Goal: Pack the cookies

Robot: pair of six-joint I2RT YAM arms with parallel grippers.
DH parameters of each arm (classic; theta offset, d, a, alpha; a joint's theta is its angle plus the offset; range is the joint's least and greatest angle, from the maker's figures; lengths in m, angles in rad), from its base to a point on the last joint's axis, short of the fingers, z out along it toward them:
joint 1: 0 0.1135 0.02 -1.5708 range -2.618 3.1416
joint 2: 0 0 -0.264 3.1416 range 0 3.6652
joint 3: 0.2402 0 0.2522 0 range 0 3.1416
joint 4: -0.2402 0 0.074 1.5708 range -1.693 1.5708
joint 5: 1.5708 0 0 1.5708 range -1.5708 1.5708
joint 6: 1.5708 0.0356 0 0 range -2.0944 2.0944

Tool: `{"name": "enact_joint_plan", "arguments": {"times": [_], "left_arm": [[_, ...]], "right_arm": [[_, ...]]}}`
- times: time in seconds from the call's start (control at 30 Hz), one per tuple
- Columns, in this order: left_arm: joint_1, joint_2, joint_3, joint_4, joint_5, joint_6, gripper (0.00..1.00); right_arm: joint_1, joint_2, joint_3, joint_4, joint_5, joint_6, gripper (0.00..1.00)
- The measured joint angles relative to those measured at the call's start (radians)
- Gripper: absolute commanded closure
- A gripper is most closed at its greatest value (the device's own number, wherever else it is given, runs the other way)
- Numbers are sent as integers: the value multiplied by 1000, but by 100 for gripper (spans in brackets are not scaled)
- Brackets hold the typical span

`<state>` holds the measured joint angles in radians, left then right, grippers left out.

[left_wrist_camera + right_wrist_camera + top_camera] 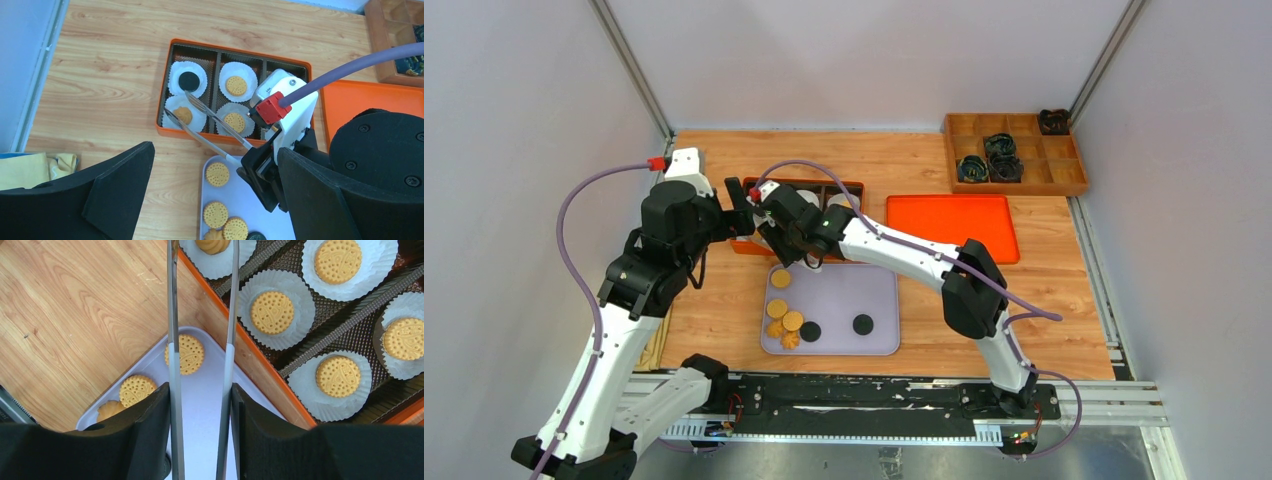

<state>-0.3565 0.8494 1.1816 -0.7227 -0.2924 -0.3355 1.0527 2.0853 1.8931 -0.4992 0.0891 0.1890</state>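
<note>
Cookies are in two places. Several sit in paper cups point(200, 265) inside an orange box point(235, 45). The rest lie loose on a lilac tray point(879, 290) just in front of the box, on the wooden counter point(1044, 290).

One golden cookie point(183, 115) rests in the box's near left corner cup. The two tips of a pair of metal tongs point(172, 315) stand either side of it, spread apart. We cannot tell whether they touch it.

The right jaws are closed around the handle end of the tongs. The blades run straight out from the wrist, over the tray and across the box rim.

We judge the next pick to be the cookie in that corner cup. It lies under the blades, between them, nearer the tips than the wrist. Being round, it has no long axis to line up with.

The left jaws are wide open and empty, above the counter beside the box, and much higher than the right jaws.
</note>
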Motion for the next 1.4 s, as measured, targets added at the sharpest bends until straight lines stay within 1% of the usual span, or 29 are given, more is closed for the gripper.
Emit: {"name": "enact_joint_plan", "arguments": {"times": [0.17,0.27,0.43,0.6,0.67,0.8,0.83,0.97,1.07,1.17,1.33,1.4], "left_arm": [[0,-1,0,0,0,6,0],[0,-1,0,0,0,6,0],[0,2,0,2,0,-2,0],[0,26,-7,23,22,-20,0],[0,36,-20,39,33,-25,0],[0,66,-35,63,63,-37,0],[0,74,-36,71,69,-39,0],[0,112,-44,114,109,-45,1],[0,146,-49,145,143,-49,3],[0,183,-49,174,179,-57,3],[0,208,-57,200,218,-62,3],[0,207,-67,206,225,-62,3]], "right_arm": [[0,-7,-16,11,8,1,65],[0,-48,-86,24,14,5,69],[0,-223,-285,32,33,15,72],[1,-501,-488,34,84,37,76],[2,-616,-566,37,115,60,79],[3,-824,-707,-11,200,139,85],[3,-858,-728,-35,219,162,88],[4,-991,-835,-163,298,279,96],[9,-1080,-938,-250,327,375,98],[14,-1133,-1035,-324,335,468,99],[25,-1131,-1147,-391,342,599,100],[25,-1129,-1169,-399,348,631,98]]}}
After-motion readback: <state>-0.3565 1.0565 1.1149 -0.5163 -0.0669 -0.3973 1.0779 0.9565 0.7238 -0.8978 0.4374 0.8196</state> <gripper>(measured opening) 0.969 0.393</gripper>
